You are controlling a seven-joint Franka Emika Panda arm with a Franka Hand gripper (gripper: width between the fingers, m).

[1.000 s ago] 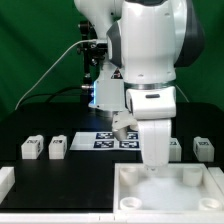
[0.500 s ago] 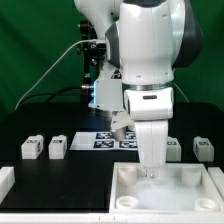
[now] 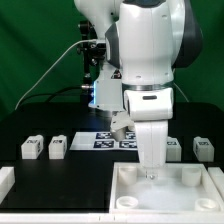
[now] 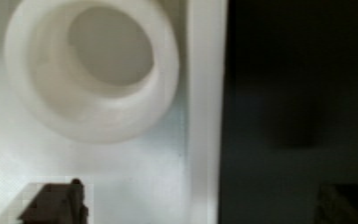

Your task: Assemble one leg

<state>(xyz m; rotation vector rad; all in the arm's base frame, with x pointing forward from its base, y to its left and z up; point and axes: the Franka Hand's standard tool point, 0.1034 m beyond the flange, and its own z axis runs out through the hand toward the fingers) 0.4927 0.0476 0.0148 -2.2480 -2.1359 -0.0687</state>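
Currently: claw (image 3: 150, 171) low over the far rim of the white tray (image 3: 200, 186). In the wrist view the fingers (image 4: 55, 201) are spread wide, with only the tray's edge between them and a round socket (image 4: 91, 62) close by. On the black table (image 3: 80, 172), leg (image 3: 32, 148) and second leg (image 3: 58, 147) sit at the exterior view's left, third leg (image 3: 203, 148) at its right, none held.

tray (image 3: 128, 172): large, white, at the exterior view's right, round socket (image 4: 91, 62) at its corner
marker board (image 3: 106, 140): flat on black table (image 3: 70, 185), behind tray
backdrop (image 3: 30, 50): green
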